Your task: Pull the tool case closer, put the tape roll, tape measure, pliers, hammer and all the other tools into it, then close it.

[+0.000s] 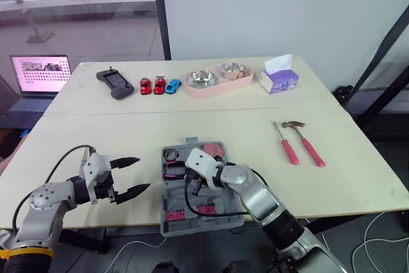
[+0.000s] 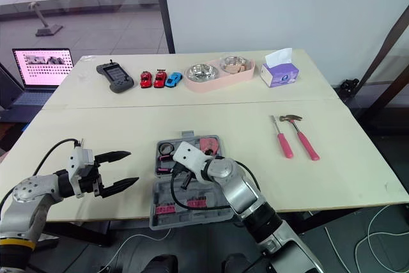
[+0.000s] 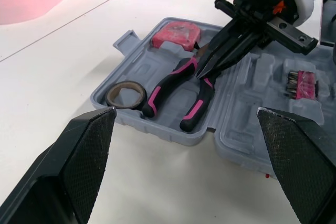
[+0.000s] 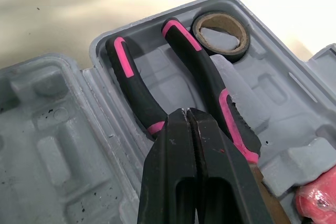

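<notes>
The grey tool case (image 1: pixel 214 223) lies open at the table's front edge. In its tray sit the tape roll (image 1: pixel 170 154), the pink tape measure (image 1: pixel 213 151) and the pink-and-black pliers (image 3: pixel 173 90). My right gripper (image 3: pixel 202 72) reaches into the tray, shut, with its tips down at the pliers' joint (image 4: pixel 157 127) between the spread handles. Over the table just left of the case, my left gripper (image 1: pixel 142 173) hangs open and holds nothing. The hammer (image 1: pixel 305 142) and a pink-handled screwdriver (image 1: pixel 287 146) lie on the table to the right.
A pink bit set (image 3: pixel 302 83) sits in the case lid. Along the far table stand a black handheld device (image 1: pixel 115 83), three toy cars (image 1: pixel 158 85), a pink tray (image 1: pixel 208 91) with two steel bowls and a tissue box (image 1: pixel 278 78). A laptop (image 1: pixel 40 75) stands at far left.
</notes>
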